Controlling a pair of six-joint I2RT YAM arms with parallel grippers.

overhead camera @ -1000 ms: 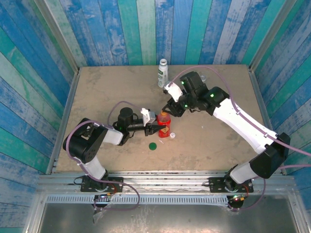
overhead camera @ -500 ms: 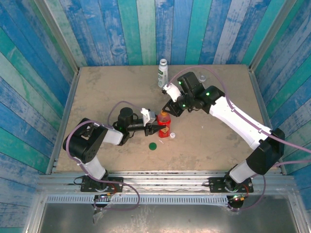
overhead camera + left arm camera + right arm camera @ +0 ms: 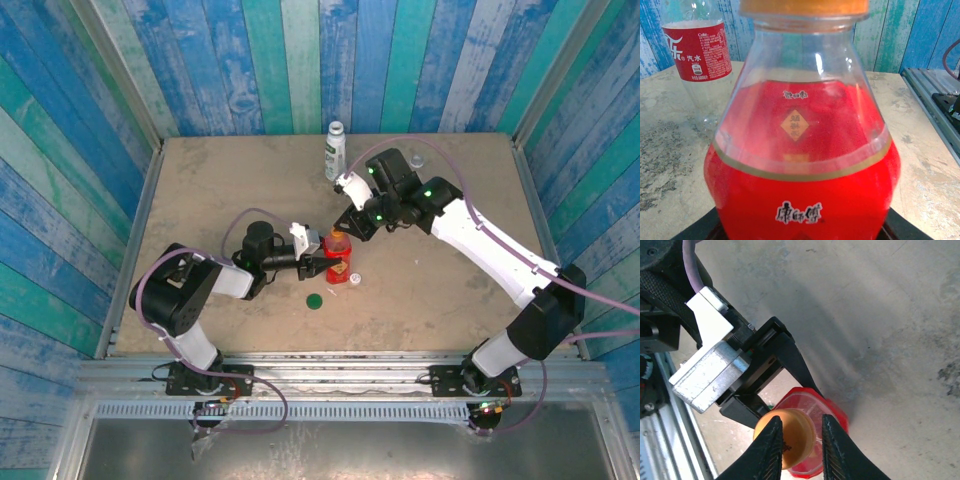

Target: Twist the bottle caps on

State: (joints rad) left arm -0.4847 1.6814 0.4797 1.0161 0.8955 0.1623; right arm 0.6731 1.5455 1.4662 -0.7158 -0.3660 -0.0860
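Right arm shifts
The right gripper (image 3: 345,230) stayed above the red bottle (image 3: 338,262); its elbow swung back.

I log a black left arm (image 3: 185,290), white-shelled right arm (image 3: 495,250) with green lights (image 3: 381,212), purple cables (image 3: 688,252) on both, black right claw (image 3: 801,419).

Enclosure walls (image 3: 300,60): vertical wooden planks painted blue, teal and white. Tabletop (image 3: 220,180): mottled beige, stone-like surface. A metal rail (image 3: 330,365) borders the near edge. Lighting: even, soft shadows.

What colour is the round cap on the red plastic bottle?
Orange; the round cap shows best from right wrist.
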